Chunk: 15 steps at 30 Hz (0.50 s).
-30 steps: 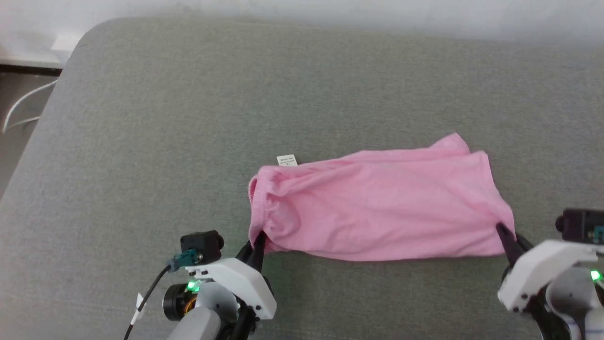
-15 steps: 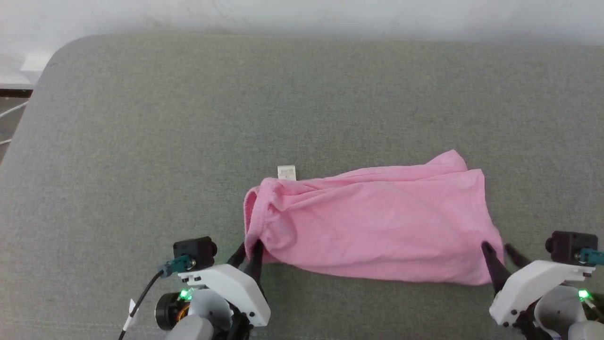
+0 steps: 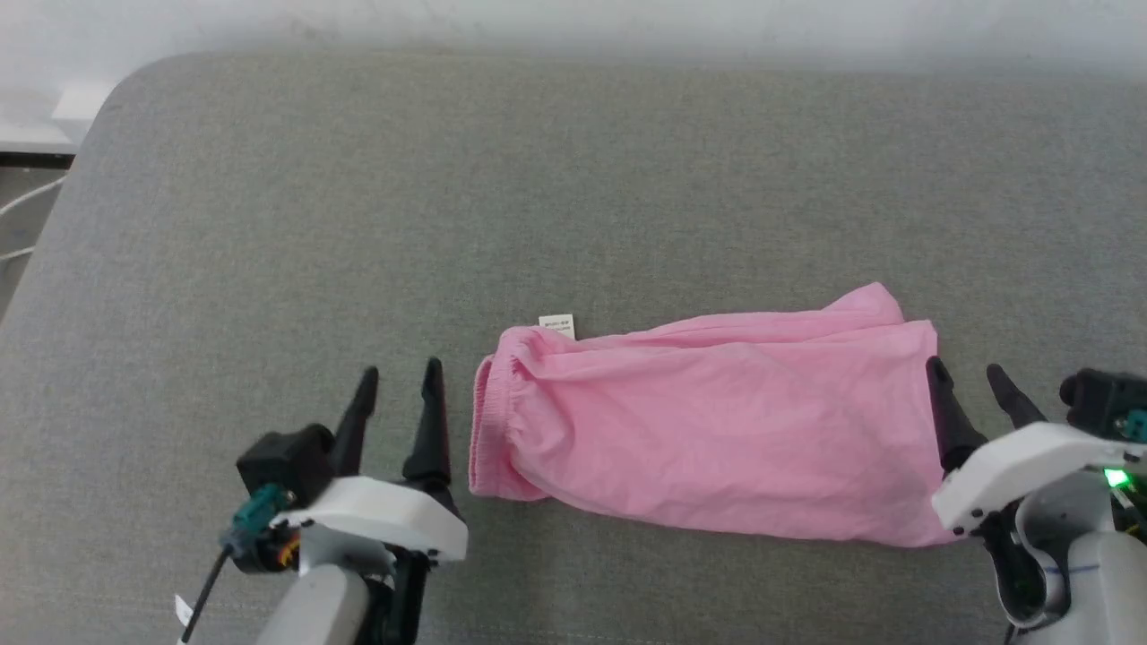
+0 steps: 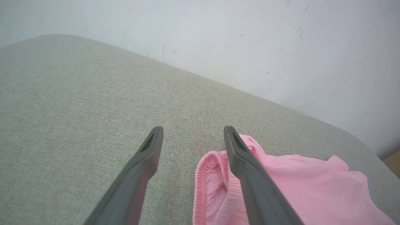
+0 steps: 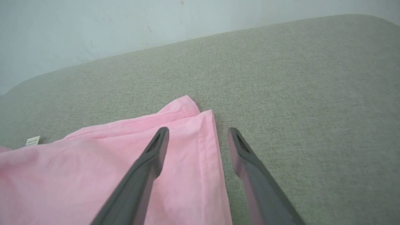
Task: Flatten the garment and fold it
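pink garment (image 3: 717, 430) lying mostly flat on the grey cushion (image 3: 573, 179), little white label (image 3: 556, 324) poking out at the back, left gripper (image 3: 401, 369) fingers spread open just beside the waistband (image 3: 484, 421), right gripper (image 3: 962, 365) fingers open too, either side of the hemmed edge, nothing held

The right gripper (image 5: 198, 131) stands open and empty. One finger is over the pink garment (image 5: 87, 165), the other over the grey cushion (image 5: 297, 93). The garment's hemmed edge runs between them. A white label (image 5: 33, 140) lies at the garment's far edge.
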Available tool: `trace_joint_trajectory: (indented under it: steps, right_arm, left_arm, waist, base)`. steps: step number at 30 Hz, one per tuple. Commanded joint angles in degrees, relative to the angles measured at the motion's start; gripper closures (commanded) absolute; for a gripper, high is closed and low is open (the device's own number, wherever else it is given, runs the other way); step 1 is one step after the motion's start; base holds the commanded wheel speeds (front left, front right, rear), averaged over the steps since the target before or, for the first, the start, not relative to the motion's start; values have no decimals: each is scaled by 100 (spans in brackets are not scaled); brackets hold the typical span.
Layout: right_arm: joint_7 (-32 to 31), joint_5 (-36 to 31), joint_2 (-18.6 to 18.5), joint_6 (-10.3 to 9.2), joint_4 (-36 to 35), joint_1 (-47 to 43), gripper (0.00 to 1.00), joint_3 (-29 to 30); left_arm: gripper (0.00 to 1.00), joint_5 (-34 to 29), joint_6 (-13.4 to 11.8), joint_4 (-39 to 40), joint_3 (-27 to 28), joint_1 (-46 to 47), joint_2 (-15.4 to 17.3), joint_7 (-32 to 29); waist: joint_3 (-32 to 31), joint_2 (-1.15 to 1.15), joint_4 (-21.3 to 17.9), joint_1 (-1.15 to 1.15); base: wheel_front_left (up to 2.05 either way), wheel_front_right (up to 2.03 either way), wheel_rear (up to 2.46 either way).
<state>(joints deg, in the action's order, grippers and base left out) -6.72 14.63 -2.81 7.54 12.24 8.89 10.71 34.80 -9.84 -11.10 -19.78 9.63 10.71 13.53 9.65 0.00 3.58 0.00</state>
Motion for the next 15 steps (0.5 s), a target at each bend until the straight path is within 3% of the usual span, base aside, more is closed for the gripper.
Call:
trace_joint_trajectory:
  steps: [1, 5, 10, 15]
  right_arm:
    - [6, -28, -7, -5, 161, 211, 0, 16]
    - [-390, -131, -7, -5, 720, 537, 0, 194]
    - [-1103, -208, -7, -5, 1334, 926, 0, 382]
    - [-1780, -76, -7, -5, 1616, 1084, 0, 206]
  left_arm:
    - [0, -186, 69, 82, 120, 123, 37, 105]
    - [0, -773, 248, 457, 580, 235, -83, 143]
    - [0, -1499, 696, 742, 1059, 265, -368, 145]
    - [0, -2006, 1063, 762, 1365, 299, -544, 146]
  waist:
    - [77, 0, 67, 0]
    - [193, 0, 163, 0]
    - [311, 0, 265, 0]
    - [331, 0, 303, 0]
  base:
    - [0, 0, 0]
    - [0, 0, 0]
    - [0, 0, 0]
    - [0, 0, 0]
